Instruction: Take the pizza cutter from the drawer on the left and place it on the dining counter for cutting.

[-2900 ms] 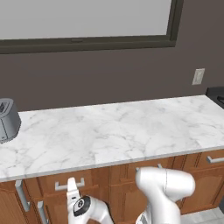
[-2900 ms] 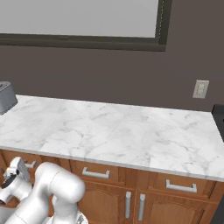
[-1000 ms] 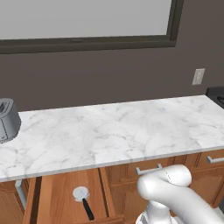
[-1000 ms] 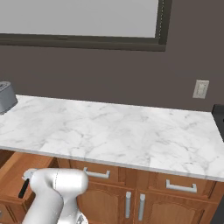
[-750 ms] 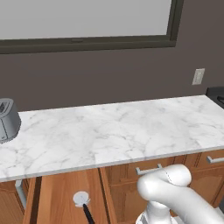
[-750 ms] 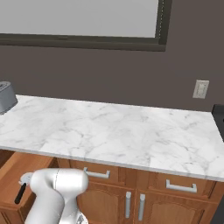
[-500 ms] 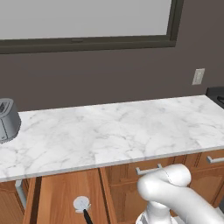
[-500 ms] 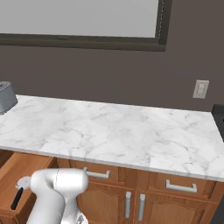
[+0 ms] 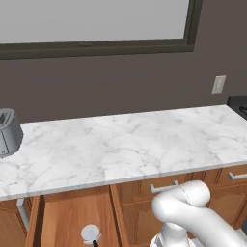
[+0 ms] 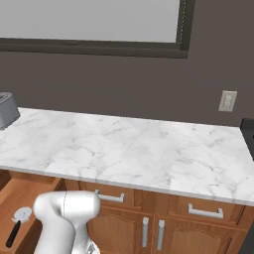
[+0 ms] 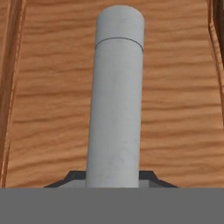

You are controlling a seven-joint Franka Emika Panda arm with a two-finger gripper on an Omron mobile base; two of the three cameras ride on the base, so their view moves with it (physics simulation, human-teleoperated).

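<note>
A matt silver-grey metal bar handle (image 11: 114,100) at frame centre crosses a warm grained wood drawer (image 11: 175,109), beneath a polished grey-veined white marble worktop (image 9: 125,144).

A marble desk (image 9: 125,144) runs across the middle under a dark wall, with a framed window (image 9: 96,24) above and a wall socket (image 9: 219,84) at the right. A grey toaster (image 9: 8,132) stands on the desk's left end. Below the front edge the drawer (image 9: 72,217) stands open, light wood inside. The cutter (image 9: 90,234) lies flat in it near the bottom edge, its round silvery wheel showing and a dark handle running out of frame. The white arm (image 9: 185,217) bends up at lower right, beside closed brown drawers with silver handles (image 9: 164,186).
</note>
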